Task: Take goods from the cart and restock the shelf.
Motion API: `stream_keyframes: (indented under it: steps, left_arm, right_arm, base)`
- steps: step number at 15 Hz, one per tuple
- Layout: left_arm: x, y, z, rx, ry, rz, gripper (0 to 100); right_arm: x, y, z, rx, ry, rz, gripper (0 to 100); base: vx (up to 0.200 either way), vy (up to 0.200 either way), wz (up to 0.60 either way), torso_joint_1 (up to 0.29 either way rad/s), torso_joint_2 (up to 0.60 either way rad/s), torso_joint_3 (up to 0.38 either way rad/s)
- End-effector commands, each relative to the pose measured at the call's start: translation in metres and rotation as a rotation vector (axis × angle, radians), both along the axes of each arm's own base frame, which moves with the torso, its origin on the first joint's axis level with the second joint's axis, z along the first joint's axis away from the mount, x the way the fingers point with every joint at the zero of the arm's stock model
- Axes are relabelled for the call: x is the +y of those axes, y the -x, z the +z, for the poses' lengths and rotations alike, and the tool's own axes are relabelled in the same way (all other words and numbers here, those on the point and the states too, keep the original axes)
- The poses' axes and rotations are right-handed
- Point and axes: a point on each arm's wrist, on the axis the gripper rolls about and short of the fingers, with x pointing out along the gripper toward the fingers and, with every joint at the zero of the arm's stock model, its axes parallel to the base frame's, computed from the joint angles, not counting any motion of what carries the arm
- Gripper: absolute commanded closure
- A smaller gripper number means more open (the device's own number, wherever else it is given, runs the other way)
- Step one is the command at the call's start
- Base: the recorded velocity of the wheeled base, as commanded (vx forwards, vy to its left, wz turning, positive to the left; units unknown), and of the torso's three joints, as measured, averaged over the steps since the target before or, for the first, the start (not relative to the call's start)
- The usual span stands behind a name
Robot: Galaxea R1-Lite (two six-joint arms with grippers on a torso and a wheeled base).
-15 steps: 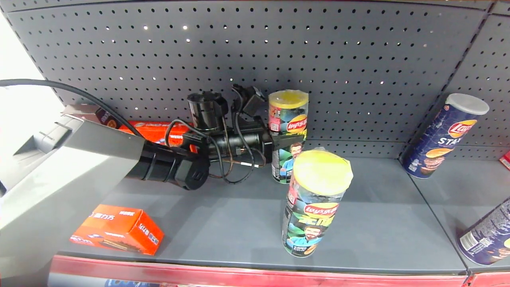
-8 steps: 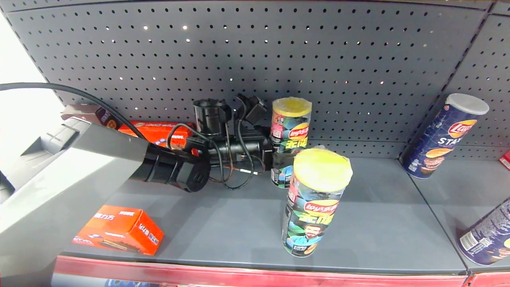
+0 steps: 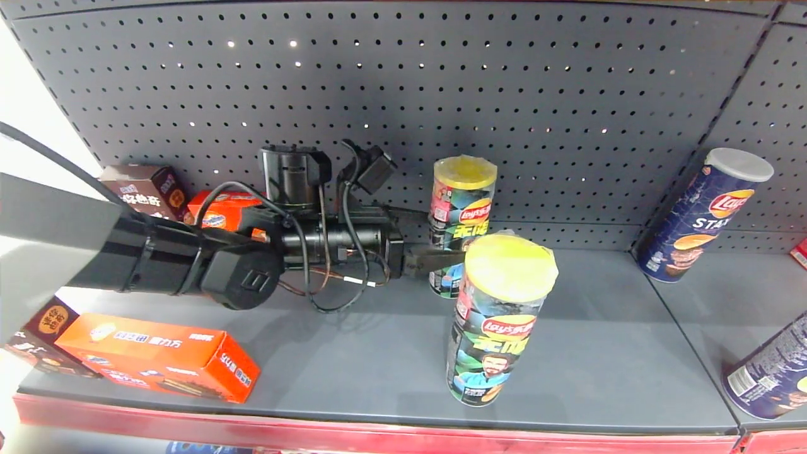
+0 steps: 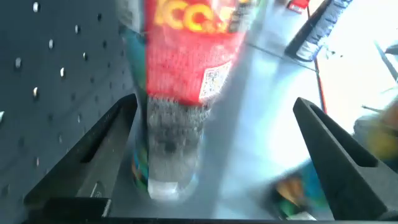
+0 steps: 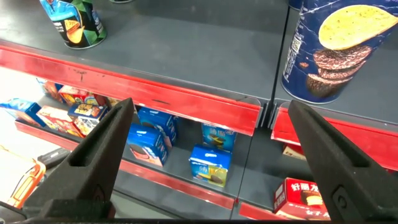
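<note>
Two yellow-lidded chip cans stand upright on the grey shelf. The rear can is close to the pegboard; the front can is nearer the shelf edge, and its base shows in the right wrist view. My left gripper is open, level with the rear can's lower half, one finger behind its left side and one in front. In the left wrist view that can stands between the spread fingers, clear of both. My right gripper is open and holds nothing, below the shelf's red front strip.
An orange box and a dark box lie at the front left. A brown box and an orange pack sit at the back left. Two blue cans stand on the right section. Lower shelves hold blue boxes.
The rear can came down onto the shelf and my left gripper opened off it. The left arm then drew back to the left, uncovering the boxes at the left.
</note>
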Motion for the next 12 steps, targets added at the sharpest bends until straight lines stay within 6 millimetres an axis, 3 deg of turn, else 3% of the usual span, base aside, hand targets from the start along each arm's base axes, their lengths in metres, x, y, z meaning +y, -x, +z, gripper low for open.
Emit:
stream_keyframes:
  steps: [1, 12]
  left_arm:
    - [0.0063, 0.0147, 0.0197, -0.041, -0.016, 0.06, 0]
    - [0.0036, 0.0195, 0.0187, -0.114, -0.121, 0.273, 0]
  right_arm:
    - [0.0, 0.0, 0.0002, 0.001, 0.001, 0.001, 0]
    - [0.0, 0.0, 0.0002, 0.001, 0.001, 0.001, 0]
  base:
    - [0.0, 0.0, 0.0, 0.0, 0.0, 0.0]
    - [0.0, 0.0, 0.0, 0.0, 0.0, 0.0]
